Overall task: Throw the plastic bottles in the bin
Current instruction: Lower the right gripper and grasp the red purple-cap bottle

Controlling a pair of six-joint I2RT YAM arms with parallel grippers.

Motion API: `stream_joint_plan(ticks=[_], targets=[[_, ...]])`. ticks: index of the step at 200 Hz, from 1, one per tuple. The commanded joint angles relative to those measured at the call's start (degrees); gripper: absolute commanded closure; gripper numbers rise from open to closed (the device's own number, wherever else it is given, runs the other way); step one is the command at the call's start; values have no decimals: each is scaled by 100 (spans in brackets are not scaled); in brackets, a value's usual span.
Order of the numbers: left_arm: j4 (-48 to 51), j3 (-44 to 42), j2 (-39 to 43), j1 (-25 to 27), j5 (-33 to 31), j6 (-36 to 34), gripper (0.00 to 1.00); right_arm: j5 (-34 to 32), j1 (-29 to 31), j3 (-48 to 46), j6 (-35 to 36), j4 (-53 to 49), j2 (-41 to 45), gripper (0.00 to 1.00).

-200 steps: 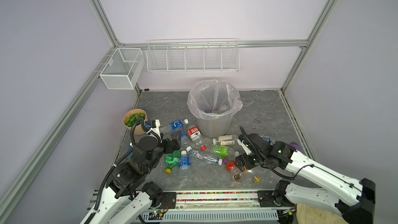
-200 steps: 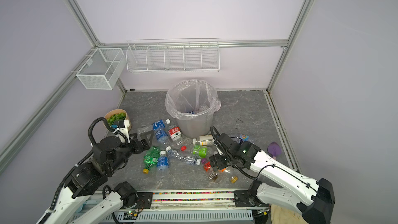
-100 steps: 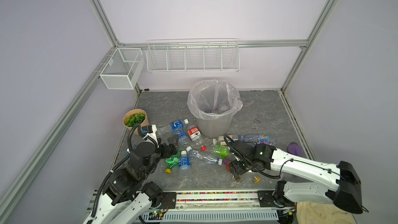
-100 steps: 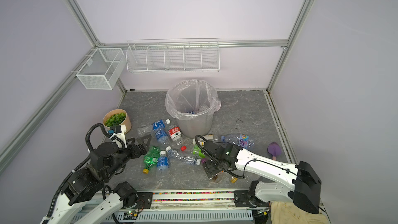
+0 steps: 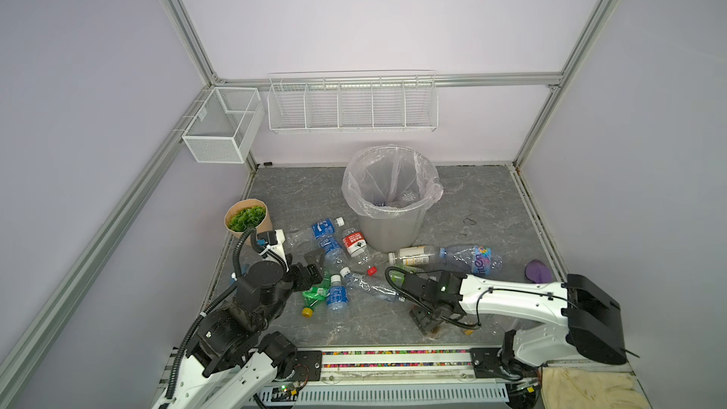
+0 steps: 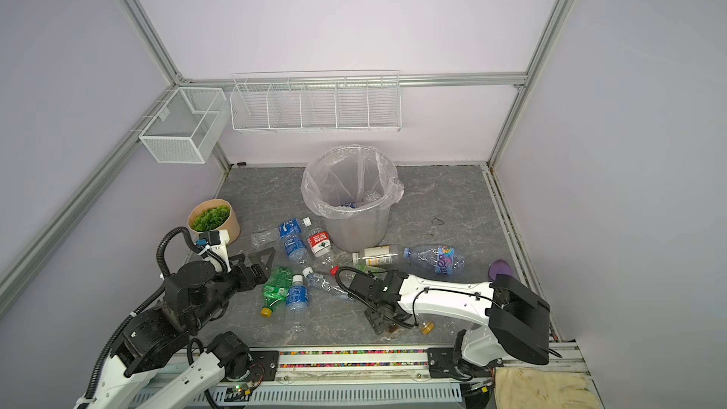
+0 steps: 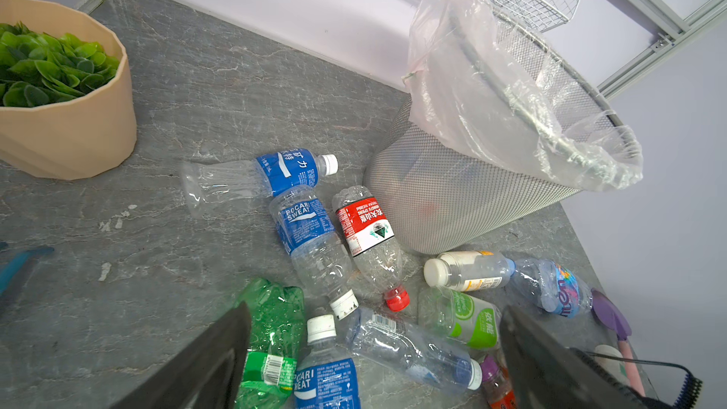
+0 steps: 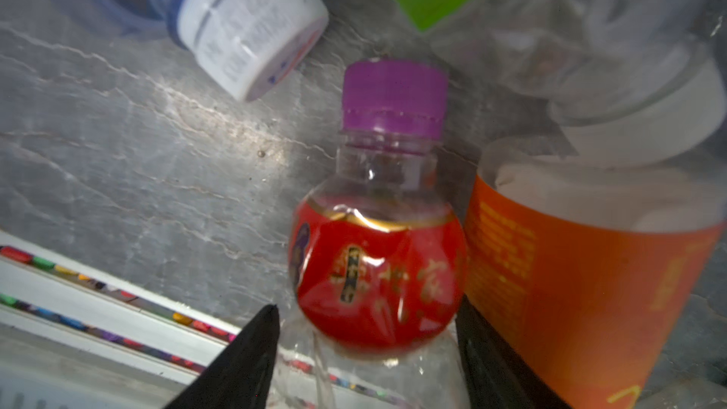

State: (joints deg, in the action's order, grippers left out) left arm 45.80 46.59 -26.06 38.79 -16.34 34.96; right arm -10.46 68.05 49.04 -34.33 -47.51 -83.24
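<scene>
Bottle with red label and purple cap looks light, thin and slippery; better grip its round belly gently. Right gripper straddles it, clamped or not I cannot tell; left gripper jaws wide apart.

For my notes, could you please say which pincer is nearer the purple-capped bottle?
Right. The right pincer straddles the purple-capped bottle; the left pincer is far off, by the green bottle.

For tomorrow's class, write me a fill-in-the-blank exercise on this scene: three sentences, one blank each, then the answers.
The red-labelled bottle between the jaws of the right end effector has a ____ cap.
The grey bin is lined with a clear plastic ____.
The tan pot holds green ____.
Missing words: purple; bag; leaves.
</scene>
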Motion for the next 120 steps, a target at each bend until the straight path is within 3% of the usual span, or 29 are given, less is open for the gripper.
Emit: stream_joint_plan(ticks=[1,62,120], targets=[[232,-53,78,-2,-115,55,2,-168,89,-81,-213,-29,-300,30],[297,-19,117,0,-177,55,2,-258,338,97,-220,18,-599,56],[272,26,119,-2,-192,41,2,-753,613,580,-203,-440,-111,61]])
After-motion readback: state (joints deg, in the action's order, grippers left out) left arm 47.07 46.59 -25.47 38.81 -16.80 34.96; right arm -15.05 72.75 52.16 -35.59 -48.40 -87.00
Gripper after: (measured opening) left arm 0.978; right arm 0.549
